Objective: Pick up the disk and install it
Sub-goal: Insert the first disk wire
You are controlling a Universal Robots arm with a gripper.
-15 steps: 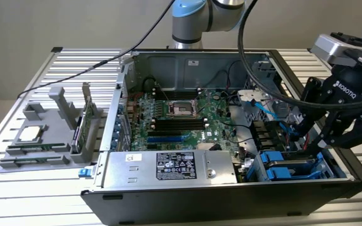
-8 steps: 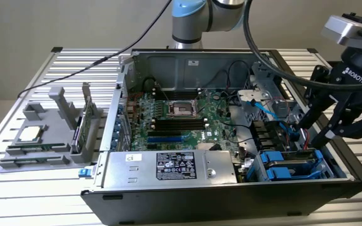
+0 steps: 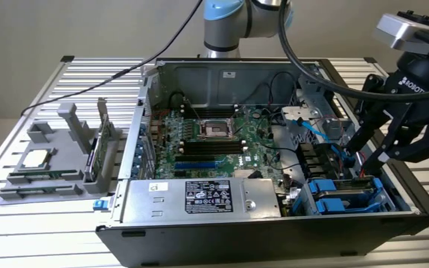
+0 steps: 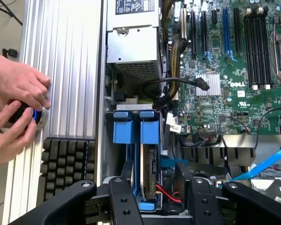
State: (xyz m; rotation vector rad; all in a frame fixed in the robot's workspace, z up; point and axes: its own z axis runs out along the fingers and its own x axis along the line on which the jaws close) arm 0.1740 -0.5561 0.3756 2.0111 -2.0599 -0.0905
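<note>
The disk [image 4: 151,183] stands on edge in the drive bay at the case's front corner, its blue carrier bracket [image 4: 147,126] beside a second blue bracket [image 4: 121,126]. In the exterior view the disk [image 3: 346,191] lies low in the bay on the exterior view's right. My gripper [image 4: 154,169] hangs just above it. The black fingers [image 4: 126,174] hang apart above the disk, so the gripper is open and holds nothing. The exterior view has the gripper [image 3: 362,158] slanting down from the right toward the bay.
A silver power supply box [image 3: 203,196] sits next to the bay, with the motherboard [image 3: 214,139] and loose cables behind it. A grey fixture [image 3: 58,162] with a chip stands on the exterior view's left. A person's hands [image 4: 14,93] hold a small black device beside a keyboard [image 4: 68,164].
</note>
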